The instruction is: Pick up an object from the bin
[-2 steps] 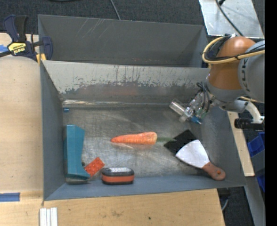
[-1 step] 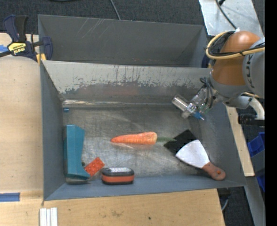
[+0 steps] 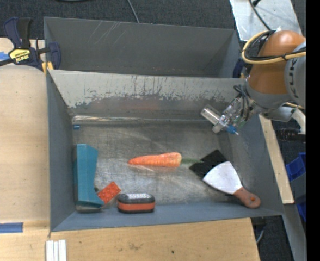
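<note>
Below my gripper [image 3: 221,122], whose opening I cannot tell, lies one white spatula [image 3: 223,178]; down-left, one orange carrot [image 3: 154,160]; farther left, one teal block [image 3: 86,175].

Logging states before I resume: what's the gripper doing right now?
Gripper: cannot be told; it hangs near the bin's back right corner, away from the carrot.

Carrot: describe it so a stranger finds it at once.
Look at the floor of the grey metal bin, near its middle. The carrot lies between the teal block and the white scraper. It alone is long, orange and tapered.
</note>
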`<state>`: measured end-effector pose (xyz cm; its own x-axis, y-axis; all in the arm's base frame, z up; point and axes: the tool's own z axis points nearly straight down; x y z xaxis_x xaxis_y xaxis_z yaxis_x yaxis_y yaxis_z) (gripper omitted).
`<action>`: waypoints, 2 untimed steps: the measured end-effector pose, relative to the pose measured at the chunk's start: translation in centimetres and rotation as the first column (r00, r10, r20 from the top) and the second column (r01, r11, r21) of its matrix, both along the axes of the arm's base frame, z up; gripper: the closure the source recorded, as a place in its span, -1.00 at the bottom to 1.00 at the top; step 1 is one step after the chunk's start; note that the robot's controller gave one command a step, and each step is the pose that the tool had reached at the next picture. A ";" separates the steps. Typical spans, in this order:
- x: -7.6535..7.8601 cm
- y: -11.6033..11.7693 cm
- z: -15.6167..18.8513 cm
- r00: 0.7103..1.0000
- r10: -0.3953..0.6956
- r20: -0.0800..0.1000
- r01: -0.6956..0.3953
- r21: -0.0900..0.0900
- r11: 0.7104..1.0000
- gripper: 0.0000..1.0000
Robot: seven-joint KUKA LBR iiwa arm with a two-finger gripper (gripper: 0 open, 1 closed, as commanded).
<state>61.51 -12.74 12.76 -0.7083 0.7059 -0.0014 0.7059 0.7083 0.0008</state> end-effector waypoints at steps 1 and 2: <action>0.1 0.0 1.3 1.000 0.000 0.002 0.000 -0.001 1.000 1.00; 0.0 0.0 2.7 1.000 0.001 -0.003 -0.001 0.000 1.000 1.00</action>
